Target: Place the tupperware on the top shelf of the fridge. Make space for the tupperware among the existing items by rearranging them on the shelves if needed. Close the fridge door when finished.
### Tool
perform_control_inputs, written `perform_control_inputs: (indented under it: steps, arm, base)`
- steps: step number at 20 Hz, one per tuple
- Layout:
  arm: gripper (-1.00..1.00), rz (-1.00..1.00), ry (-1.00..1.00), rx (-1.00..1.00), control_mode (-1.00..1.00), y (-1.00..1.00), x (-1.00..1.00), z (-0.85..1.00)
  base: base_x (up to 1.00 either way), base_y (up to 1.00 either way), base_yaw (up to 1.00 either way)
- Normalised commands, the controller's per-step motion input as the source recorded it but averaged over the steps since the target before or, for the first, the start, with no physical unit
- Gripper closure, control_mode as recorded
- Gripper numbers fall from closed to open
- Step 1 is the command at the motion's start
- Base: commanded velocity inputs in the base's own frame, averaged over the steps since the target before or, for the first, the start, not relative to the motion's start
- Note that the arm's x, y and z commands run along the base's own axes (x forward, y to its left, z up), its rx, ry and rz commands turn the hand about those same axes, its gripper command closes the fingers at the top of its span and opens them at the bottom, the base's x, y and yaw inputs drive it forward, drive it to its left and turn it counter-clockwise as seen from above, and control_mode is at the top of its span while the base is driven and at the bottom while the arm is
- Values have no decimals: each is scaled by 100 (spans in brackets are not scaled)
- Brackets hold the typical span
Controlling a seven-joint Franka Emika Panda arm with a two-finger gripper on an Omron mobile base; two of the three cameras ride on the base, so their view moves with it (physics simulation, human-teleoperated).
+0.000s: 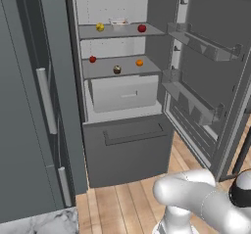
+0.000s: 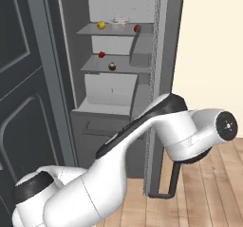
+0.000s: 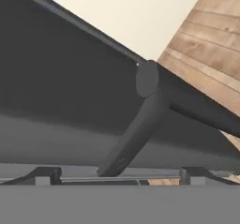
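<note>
While the tall dark-grey fridge door [image 1: 215, 76] stood wide open, the two-finger gripper [image 3: 119, 174] hung with jaws spread apart beside its long dark handle [image 3: 140, 120]. Far inside, the clear tupperware [image 1: 118, 22] sat on the light-grey top shelf [image 1: 122, 31], between a yellow fruit [image 1: 100, 27] and a red fruit [image 1: 141, 28].

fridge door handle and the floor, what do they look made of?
Handle: matte dark bar, painted metal or plastic, round section with flat end cap, no gloss; can't tell which. Floor: wood planks, visible seams and grain, satin finish.
</note>
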Motion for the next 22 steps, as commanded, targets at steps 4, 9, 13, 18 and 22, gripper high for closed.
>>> perform_control_inputs:
  steps: [4,9,13,18,22]
  arm:
    - [-100,0,-3,27,-100,-49,43,0]
    - [-100,0,0,26,-100,-53,28,31]
    - [-100,0,0,18,-100,-36,40,44]
    - [-100,1,0,10,-100,-14,68,3]
    - [-100,8,0,2,-100,27,76,-8]
  base:
    - [0,0,0]
    - [0,0,0]
    - [0,0,0]
    - [0,0,0]
    - [0,0,0]
